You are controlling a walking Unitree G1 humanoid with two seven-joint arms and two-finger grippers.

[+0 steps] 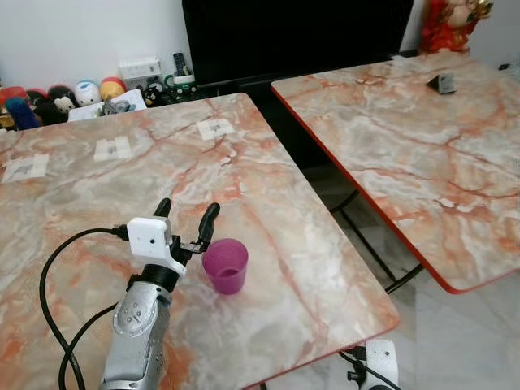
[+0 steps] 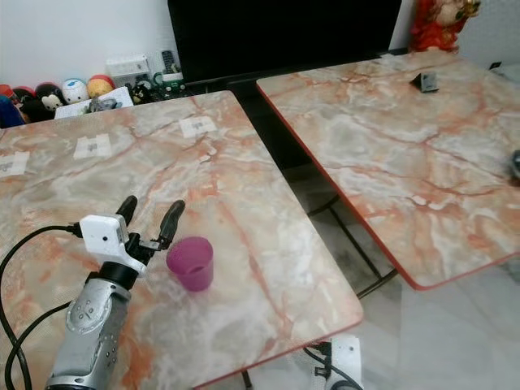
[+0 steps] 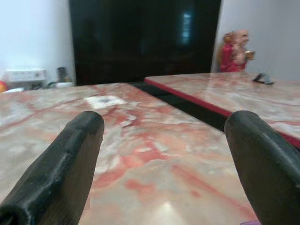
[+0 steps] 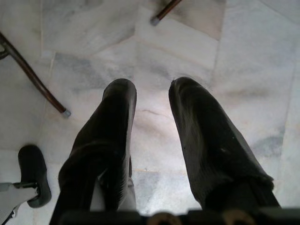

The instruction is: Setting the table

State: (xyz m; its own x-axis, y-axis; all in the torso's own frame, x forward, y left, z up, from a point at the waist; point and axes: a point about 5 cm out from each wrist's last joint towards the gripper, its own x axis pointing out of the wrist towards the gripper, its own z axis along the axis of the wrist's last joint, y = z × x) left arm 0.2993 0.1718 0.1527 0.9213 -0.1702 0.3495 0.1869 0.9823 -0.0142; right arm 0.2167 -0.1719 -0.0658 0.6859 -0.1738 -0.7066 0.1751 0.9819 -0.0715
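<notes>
Two marble-patterned tables with red edging fill the room before us, set apart by a narrow gap, with a dark television cabinet (image 1: 292, 36) behind them and a row of plush toys (image 1: 57, 93) along the wall. On the nearer table (image 1: 268, 162) stands the task's one visible item, a purple cup (image 1: 225, 265), upright and open-mouthed, near the front edge.

Our left gripper (image 1: 186, 218) hangs just beside the cup, on its left and slightly beyond it, with the black fingers spread wide and nothing between them. The left wrist view confirms this: both fingers frame bare marble, and only a sliver of purple shows at the lower corner. We judge the cup either just set down or about to be taken; the open stance suits both. Its spot near the table's edge looks like a place setting, within reach of a seated person.

Three pale paper labels (image 1: 112, 149) lie in a line farther back on the same table, perhaps marking positions. A small dark object (image 1: 443, 82) rests on the far table (image 1: 422, 154).

Our right gripper (image 4: 152, 101) hangs idle below table height, fingers parted and empty, pointing at the tiled floor (image 4: 93, 28).
</notes>
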